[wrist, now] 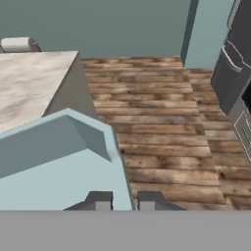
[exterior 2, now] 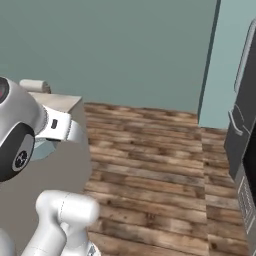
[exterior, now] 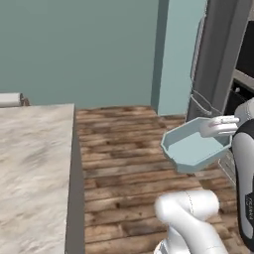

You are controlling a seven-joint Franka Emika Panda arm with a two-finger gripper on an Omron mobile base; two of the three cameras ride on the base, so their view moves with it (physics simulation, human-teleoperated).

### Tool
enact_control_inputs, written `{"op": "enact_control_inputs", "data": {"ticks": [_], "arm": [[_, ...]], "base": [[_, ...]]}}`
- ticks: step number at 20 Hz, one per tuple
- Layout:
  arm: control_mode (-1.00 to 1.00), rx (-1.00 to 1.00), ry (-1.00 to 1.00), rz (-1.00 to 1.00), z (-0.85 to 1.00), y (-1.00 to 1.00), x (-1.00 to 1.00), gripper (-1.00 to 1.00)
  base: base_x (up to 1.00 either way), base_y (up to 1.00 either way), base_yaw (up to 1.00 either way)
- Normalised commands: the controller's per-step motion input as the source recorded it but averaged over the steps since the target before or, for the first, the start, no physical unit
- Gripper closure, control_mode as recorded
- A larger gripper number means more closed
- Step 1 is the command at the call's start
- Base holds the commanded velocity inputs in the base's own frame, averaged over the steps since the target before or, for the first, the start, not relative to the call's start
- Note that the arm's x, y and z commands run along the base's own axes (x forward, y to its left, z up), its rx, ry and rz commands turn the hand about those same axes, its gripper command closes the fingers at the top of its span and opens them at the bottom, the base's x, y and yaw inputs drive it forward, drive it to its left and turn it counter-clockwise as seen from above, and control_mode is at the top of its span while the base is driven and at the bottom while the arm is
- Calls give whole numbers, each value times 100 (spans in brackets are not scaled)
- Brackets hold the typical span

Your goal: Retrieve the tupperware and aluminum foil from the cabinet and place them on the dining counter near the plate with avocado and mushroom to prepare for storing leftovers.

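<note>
My gripper (exterior: 217, 127) is shut on the rim of the pale blue-grey tupperware (exterior: 194, 147) and holds it in the air above the wooden floor. In the hand view the tupperware (wrist: 59, 162) takes up the lower left, its right wall pinched at my gripper (wrist: 125, 201). A corner of the tupperware (exterior 2: 44, 148) peeks from behind the arm. The dining counter (exterior: 34, 163), veined marble, lies to the left, its corner (wrist: 34, 81) just beyond the container. The aluminum foil, cabinet, plate, avocado and mushroom are out of view.
A stool top (exterior: 10, 99) shows at the counter's far edge. Dark tall appliances (exterior: 218, 54) with bar handles stand on the right, beside a teal wall. Open plank floor (wrist: 157, 112) stretches between the counter and the appliances.
</note>
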Motion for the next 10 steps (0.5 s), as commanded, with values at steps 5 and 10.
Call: {"op": "enact_control_inputs", "data": {"ticks": [5,10], "arm": [[100,0,0,0,0,0,0,100],[100,0,0,0,0,0,0,100]], "base": [[100,-64,32],[100,-69,30]]}}
